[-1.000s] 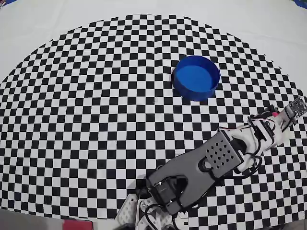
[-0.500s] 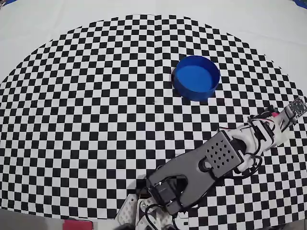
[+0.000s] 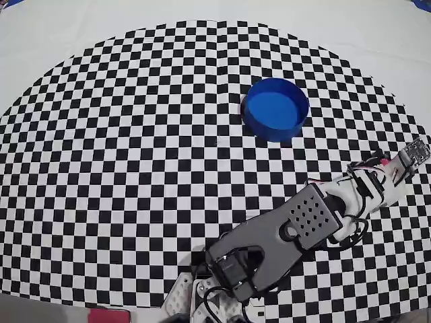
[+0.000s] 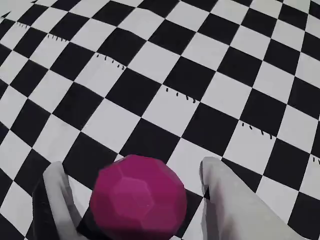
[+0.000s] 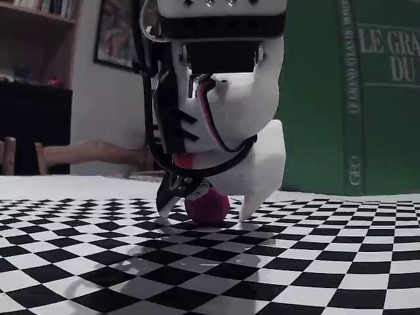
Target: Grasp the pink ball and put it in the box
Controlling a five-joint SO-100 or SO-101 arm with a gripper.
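The pink ball (image 4: 137, 200) is a small faceted magenta sphere that rests on the checkered cloth. My gripper (image 4: 132, 165) is open, with one white finger (image 4: 57, 195) to the ball's left and the other to its right, and a small gap on each side. The fixed view shows the ball (image 5: 207, 207) on the cloth between the lowered fingertips of the gripper (image 5: 205, 212). In the overhead view the gripper (image 3: 414, 153) is at the far right and hides the ball. The blue box (image 3: 266, 129) stands empty up and to the left of it, several squares away.
The arm (image 3: 283, 235) stretches from its base at the bottom centre to the right edge of the checkered cloth (image 3: 135, 168). A large green book (image 5: 367, 98) stands behind the gripper in the fixed view. A red object (image 3: 108, 315) lies at the bottom edge.
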